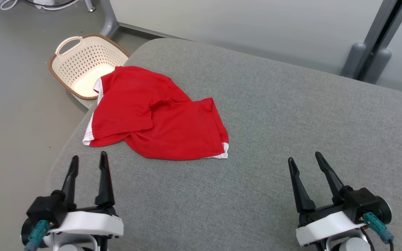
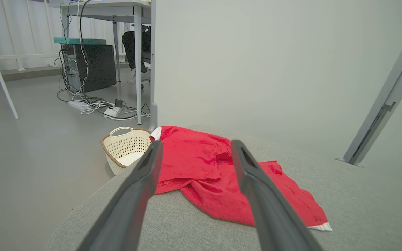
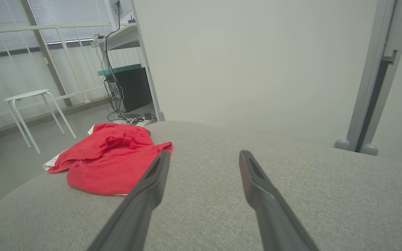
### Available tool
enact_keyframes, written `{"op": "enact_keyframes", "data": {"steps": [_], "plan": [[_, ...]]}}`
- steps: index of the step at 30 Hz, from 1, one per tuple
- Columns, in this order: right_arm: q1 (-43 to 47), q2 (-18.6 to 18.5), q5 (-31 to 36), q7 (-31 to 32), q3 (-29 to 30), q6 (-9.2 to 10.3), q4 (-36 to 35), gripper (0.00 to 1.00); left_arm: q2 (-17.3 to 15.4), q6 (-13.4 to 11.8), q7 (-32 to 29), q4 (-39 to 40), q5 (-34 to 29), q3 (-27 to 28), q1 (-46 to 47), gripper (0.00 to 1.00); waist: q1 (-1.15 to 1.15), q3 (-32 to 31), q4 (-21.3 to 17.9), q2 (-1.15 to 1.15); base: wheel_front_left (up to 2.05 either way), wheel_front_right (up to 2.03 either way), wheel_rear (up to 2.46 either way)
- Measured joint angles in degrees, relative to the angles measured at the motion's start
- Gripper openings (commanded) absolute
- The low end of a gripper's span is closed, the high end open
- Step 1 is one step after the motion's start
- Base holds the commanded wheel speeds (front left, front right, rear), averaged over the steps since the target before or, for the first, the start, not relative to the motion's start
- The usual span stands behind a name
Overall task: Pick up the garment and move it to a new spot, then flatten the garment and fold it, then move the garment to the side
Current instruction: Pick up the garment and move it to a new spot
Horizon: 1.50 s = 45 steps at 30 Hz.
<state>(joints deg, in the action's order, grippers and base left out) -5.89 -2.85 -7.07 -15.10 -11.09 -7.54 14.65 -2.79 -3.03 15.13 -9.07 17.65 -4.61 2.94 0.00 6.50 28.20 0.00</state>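
Shirt (image 1: 159,118) lies crumpled at the left edge of the counter (image 1: 274,115). My left claw (image 1: 89,155) and right claw (image 1: 304,156) both gape wide, empty, clear of it.

Left gripper (image 1: 88,157) hovers above the counter, fingers spread and pointing up. Right gripper (image 1: 304,156) mirrors it, also spread and empty.

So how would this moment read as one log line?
stage: before pickup | garment: crumpled, untouched | left gripper: open | right gripper: open
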Motion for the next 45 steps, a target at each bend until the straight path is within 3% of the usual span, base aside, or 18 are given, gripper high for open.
{"op": "enact_keyframes", "data": {"steps": [6,13,18,23,29,39,42,45], "plan": [[-1.08,-0.35,1.47,0.00,1.65,0.00,-1.27,1.00,-0.07,1.31,0.01,-2.85,0.73,4.48,3.91,1.00,0.00,2.96,-0.64,0.00,0.00,0.00,0.00],[-4.07,-4.72,5.82,1.63,4.25,0.00,-6.90,1.00,-1.64,5.25,-0.24,-16.58,0.19,6.60,13.78,1.00,0.00,8.63,-1.12,0.00,0.00,0.00,0.00],[-5.84,-8.02,7.37,5.60,4.90,0.00,-14.30,1.00,-5.15,6.98,-5.47,-27.70,1.90,7.20,23.16,1.00,0.00,13.35,-1.84,0.00,0.00,0.00,0.00],[-7.06,-10.20,7.71,9.24,4.57,0.00,-21.03,1.00,-9.12,7.42,-9.73,-37.43,1.97,7.28,30.14,1.00,0.00,17.54,-3.14,0.00,0.00,0.00,0.00],[-6.39,-13.41,8.22,12.69,3.11,0.00,-25.95,1.00,-11.51,8.02,-13.22,-46.87,2.07,6.37,36.78,1.00,0.00,21.00,-5.03,0.00,0.00,0.00,0.00],[-5.81,-14.46,8.17,14.11,3.64,0.00,-28.87,1.00,-12.87,9.02,-14.74,-57.48,2.10,4.83,42.45,0.99,0.00,22.94,-6.84,0.00,0.00,0.00,0.00],[-5.81,-14.73,8.17,14.12,4.01,0.00,-28.92,1.00,-12.89,9.55,-15.07,-59.32,2.49,4.35,43.26,0.00,0.00,22.81,-6.98,0.00,0.00,0.00,0.00],[-5.82,-14.71,8.17,14.17,4.43,0.00,-28.85,1.00,-12.58,10.04,-13.63,-59.94,2.68,3.60,43.27,0.00,0.00,22.45,-7.00,0.00,0.00,0.00,0.00]]}}
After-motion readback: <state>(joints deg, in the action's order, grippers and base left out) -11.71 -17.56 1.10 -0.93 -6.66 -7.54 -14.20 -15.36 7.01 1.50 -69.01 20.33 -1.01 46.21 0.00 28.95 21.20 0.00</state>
